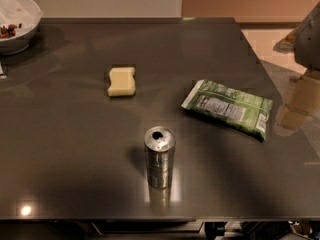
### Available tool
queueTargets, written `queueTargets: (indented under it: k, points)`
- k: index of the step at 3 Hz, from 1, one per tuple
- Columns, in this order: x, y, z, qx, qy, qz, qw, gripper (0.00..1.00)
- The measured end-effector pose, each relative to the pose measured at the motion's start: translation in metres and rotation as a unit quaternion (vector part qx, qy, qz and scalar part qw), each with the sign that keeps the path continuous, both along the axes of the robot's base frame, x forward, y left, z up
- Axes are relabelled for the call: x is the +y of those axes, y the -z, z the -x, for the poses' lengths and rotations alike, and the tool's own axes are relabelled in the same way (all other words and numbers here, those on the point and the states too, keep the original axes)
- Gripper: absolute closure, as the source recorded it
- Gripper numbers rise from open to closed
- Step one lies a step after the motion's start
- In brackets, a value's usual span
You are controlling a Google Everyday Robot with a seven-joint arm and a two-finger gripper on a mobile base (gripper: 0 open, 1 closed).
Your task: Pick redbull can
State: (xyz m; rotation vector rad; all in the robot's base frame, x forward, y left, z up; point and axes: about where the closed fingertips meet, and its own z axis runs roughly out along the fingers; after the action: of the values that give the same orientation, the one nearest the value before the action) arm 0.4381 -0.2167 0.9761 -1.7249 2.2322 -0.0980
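The redbull can (160, 157) stands upright on the dark table (75, 149), near the front edge and a little right of centre. It is slim and silvery, with a shiny top and an open pull-tab hole. My gripper (309, 36) shows only as a tan shape at the far right edge, above the table's right side. It is well away from the can, up and to the right, and touches nothing on the table.
A green snack bag (229, 107) lies flat to the right of and behind the can. A yellow sponge (122, 81) lies at the back left of centre. A white bowl (15, 21) sits at the far left corner. The table's right edge runs close to the gripper.
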Motion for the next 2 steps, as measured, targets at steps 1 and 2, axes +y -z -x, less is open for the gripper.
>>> queueTargets:
  k: [1, 2]
  points:
    - [0.0, 0.0, 0.0, 0.0, 0.0, 0.0, 1.0, 0.0]
    - [0.0055, -0.001, 0.0018, 0.001, -0.008, -0.014, 0.9999, 0.0]
